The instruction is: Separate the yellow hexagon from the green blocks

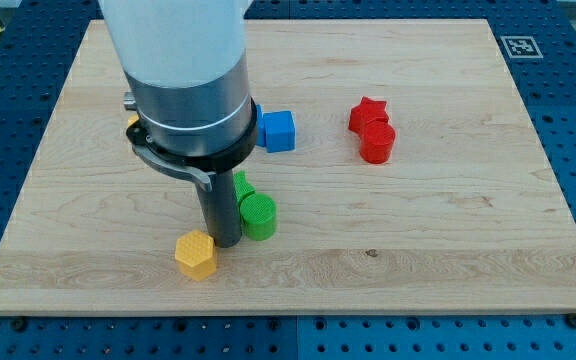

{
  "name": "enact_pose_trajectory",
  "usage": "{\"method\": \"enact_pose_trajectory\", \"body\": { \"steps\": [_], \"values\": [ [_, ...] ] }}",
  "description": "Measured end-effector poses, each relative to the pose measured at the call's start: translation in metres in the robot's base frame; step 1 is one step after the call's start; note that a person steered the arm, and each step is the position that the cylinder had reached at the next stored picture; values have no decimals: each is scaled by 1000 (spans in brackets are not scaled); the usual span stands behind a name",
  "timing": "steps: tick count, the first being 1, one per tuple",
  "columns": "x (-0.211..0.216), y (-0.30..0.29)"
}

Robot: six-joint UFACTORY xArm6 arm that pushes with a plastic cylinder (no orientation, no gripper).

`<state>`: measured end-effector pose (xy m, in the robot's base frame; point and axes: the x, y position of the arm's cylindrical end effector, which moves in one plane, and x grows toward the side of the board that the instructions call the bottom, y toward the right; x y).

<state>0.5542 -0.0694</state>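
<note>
The yellow hexagon (196, 254) lies near the view's bottom, left of centre. My tip (224, 242) rests on the board just right of and above it, between it and the green blocks. A green cylinder (259, 216) sits right beside the rod's right side. A second green block (241, 186) shows just above it, partly hidden behind the rod, its shape unclear. The hexagon lies a short gap from the green cylinder.
A blue cube (278, 130) lies above the green blocks. A red star (368, 113) and a red cylinder (377, 142) touch at the right. A yellow piece (131, 121) peeks out left of the arm. The wooden board (468, 230) ends in blue perforated surround.
</note>
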Motion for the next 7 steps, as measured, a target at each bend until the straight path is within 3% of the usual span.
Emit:
{"method": "enact_pose_trajectory", "body": {
  "steps": [7],
  "values": [
    [22,1]
  ]
}}
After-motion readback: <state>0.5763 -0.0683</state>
